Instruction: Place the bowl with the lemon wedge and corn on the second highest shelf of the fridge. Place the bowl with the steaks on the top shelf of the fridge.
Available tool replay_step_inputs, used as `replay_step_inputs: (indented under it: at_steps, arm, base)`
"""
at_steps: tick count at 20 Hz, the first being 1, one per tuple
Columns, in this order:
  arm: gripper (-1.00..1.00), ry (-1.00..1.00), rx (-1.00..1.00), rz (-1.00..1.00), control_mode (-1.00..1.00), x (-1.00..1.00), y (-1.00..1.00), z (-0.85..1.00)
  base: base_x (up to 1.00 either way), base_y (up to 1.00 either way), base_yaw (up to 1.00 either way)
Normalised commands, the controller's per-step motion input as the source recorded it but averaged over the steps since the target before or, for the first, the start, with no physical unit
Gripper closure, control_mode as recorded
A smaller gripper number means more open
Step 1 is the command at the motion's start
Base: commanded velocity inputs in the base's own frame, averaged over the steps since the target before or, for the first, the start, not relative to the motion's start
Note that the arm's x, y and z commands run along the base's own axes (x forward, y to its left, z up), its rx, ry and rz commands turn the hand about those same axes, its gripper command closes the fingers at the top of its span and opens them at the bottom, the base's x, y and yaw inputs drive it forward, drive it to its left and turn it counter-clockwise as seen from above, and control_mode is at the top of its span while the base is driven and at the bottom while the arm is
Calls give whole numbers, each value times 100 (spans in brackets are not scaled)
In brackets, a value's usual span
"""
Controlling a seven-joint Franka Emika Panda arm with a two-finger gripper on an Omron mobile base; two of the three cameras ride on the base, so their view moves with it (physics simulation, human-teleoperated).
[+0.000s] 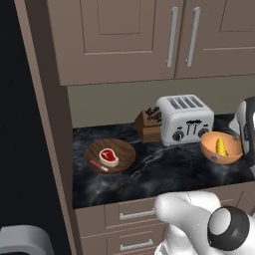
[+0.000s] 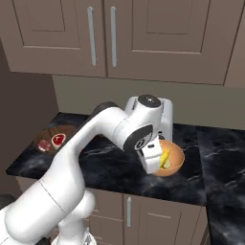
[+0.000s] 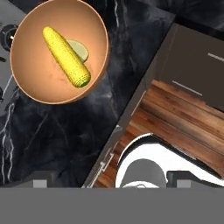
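Half the lemon wedge [image 3: 80, 49] hidden under the corn [image 3: 65, 56].

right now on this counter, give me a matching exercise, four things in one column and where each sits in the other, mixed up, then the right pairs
Things:
1. corn
2. steaks
3. toaster
4. knife block

Places:
A. in the shallow dark brown wooden dish
B. against the back wall, just left of the toaster
C. in the deep orange bowl, beside a lemon wedge
D. at the back of the counter, behind the orange bowl

Pairs: 1-C, 2-A, 3-D, 4-B
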Motion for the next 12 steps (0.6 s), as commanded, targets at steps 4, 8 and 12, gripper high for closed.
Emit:
replay_step_inputs:
  at_steps: [4, 8, 12]
  arm:
    - [-100, 0, -4, -11, -100, 37, -64, -69]
    - [-100, 1, -2, -14, -100, 32, -85, -70]
    - [-100, 0, 0, -12, -100, 45, -56, -43]
  base:
    - [0, 0, 0]
    - [0, 0, 0]
    - [0, 0, 0]
